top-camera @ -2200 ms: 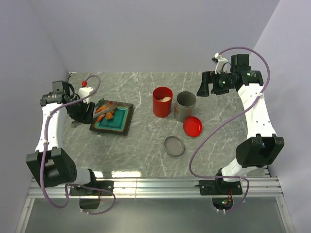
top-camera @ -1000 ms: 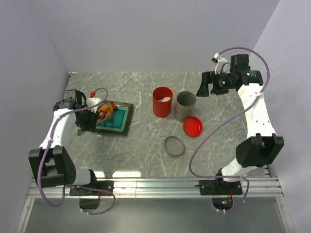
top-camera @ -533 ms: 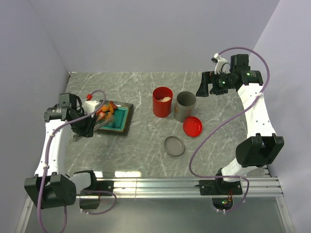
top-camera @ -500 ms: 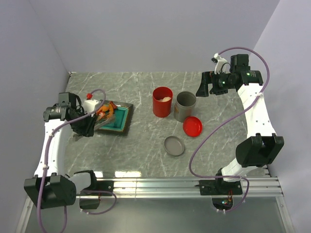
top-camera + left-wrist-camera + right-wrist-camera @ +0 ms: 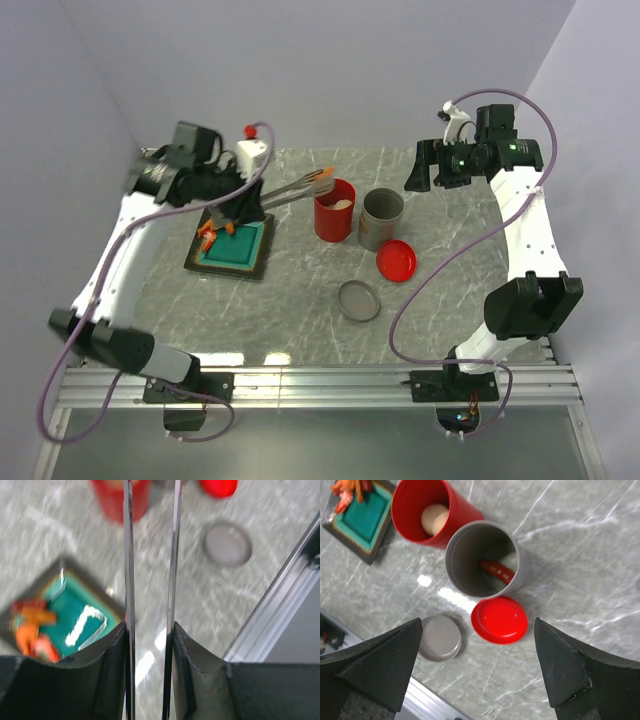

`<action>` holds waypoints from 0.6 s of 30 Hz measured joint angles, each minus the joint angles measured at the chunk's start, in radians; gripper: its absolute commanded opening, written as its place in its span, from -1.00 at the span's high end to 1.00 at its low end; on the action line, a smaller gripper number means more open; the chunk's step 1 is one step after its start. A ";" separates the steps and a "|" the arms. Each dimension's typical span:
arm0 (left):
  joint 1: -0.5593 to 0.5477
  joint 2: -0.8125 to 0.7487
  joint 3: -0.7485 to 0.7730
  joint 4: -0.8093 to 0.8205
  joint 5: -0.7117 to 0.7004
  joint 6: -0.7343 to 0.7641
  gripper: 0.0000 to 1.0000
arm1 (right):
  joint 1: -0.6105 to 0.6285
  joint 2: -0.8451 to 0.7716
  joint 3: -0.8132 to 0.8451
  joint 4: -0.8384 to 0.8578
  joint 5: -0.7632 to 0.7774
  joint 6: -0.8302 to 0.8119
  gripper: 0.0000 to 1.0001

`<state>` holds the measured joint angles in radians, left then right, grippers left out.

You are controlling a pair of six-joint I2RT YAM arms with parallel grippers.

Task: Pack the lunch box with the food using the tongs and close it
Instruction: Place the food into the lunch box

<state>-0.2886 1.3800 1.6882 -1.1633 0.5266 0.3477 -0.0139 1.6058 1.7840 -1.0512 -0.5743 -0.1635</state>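
My left gripper [image 5: 247, 204] [image 5: 150, 628] is shut on the grey metal tongs [image 5: 295, 188] [image 5: 128, 555], which are raised above the table. Their tips reach the rim of the red lunch box [image 5: 334, 210] [image 5: 120, 497] [image 5: 427, 510], and a small orange piece of food [image 5: 324, 178] shows between them. The box stands open with a beige ball [image 5: 434, 518] inside. More orange and red food [image 5: 208, 233] [image 5: 32, 630] [image 5: 350, 491] lies on the teal tray [image 5: 245, 250] [image 5: 82, 617] [image 5: 365, 522]. The red lid [image 5: 396, 260] [image 5: 499, 620] rests on the table. My right gripper [image 5: 425, 176] [image 5: 480, 672] hangs open high above the lids.
A grey cup [image 5: 381, 218] [image 5: 482, 560] beside the lunch box holds a red sausage-like piece [image 5: 497, 570]. Its grey lid [image 5: 358, 300] [image 5: 227, 544] [image 5: 440, 638] lies nearer the front. The metal rail [image 5: 320, 380] runs along the table's near edge.
My left arm has risen from the tray's left side and swung the tongs right, over the tray to the lunch box's rim. The right arm has shifted only slightly.
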 measured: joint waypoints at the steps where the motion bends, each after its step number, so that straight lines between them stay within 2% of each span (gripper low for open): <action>1: -0.027 0.043 0.036 0.011 0.011 -0.009 0.49 | 0.000 0.004 0.014 0.000 0.006 0.003 -0.99; 6: -0.144 0.283 0.201 0.081 0.034 -0.050 0.46 | 0.000 0.008 0.047 0.010 0.054 0.018 -0.99; 10: -0.206 0.424 0.270 0.127 0.037 -0.077 0.45 | 0.000 0.008 0.051 0.011 0.086 0.018 -0.99; 14: -0.251 0.522 0.341 0.135 0.033 -0.083 0.39 | 0.000 0.008 0.051 0.011 0.100 0.019 -0.99; 18: -0.281 0.549 0.354 0.135 0.024 -0.081 0.25 | 0.000 0.008 0.051 0.012 0.107 0.021 -0.99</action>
<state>-0.5697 1.9293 2.0426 -1.0286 0.5510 0.2665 -0.0139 1.6135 1.8351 -1.0393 -0.4675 -0.1421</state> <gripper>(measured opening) 0.392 0.996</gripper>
